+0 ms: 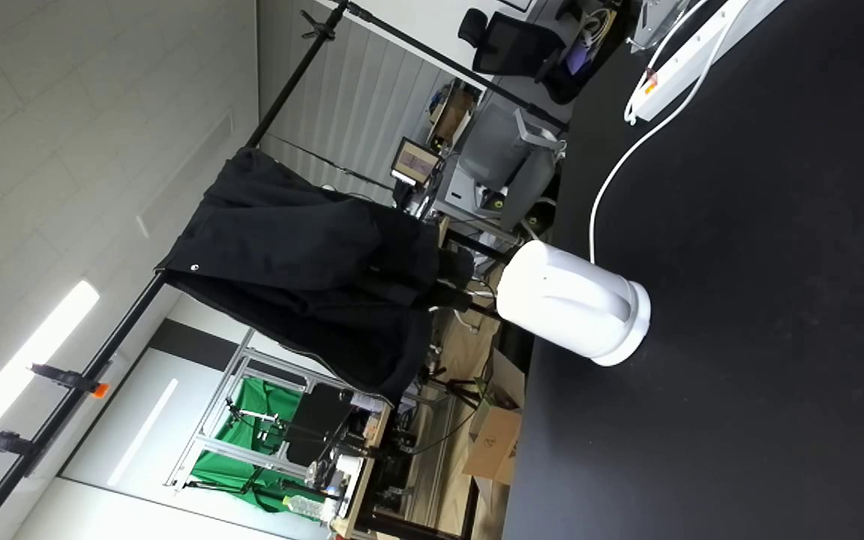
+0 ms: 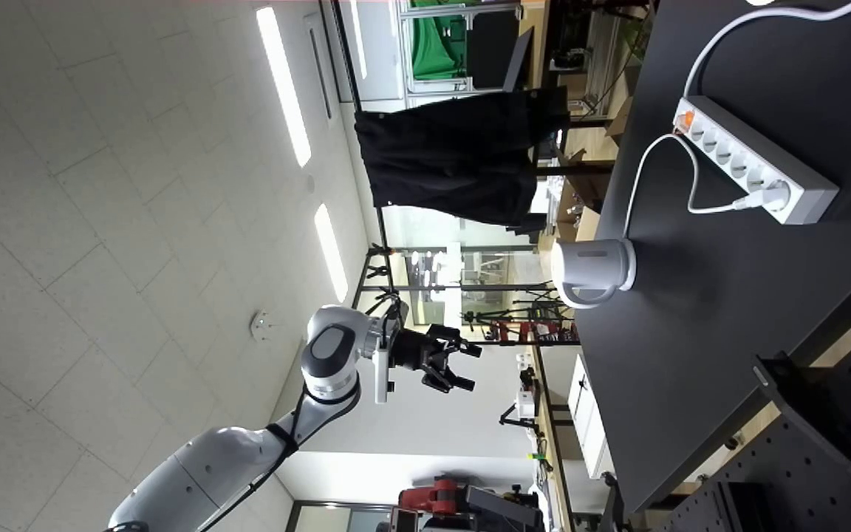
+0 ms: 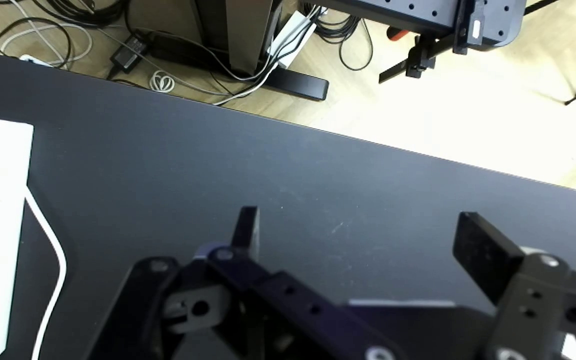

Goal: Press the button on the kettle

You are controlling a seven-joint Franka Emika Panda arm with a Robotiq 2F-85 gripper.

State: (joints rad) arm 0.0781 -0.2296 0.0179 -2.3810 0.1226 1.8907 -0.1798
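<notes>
White and smooth, the kettle (image 1: 563,298) stands upright on its base (image 1: 637,324), the fingers (image 3: 483,250) parted wide

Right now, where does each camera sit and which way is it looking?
An exterior view, tipped sideways, sits higher than the black table, facing the kettle; no robot shows.
An exterior view, tipped sideways, sits higher than the black table, facing the power strip and kettle; robot arm and open jaws show.
The wrist view sits on the robot arm, looking down at the table and floor; open jaws show.
Both exterior views share the kettle, power strip and black cloth.
</notes>
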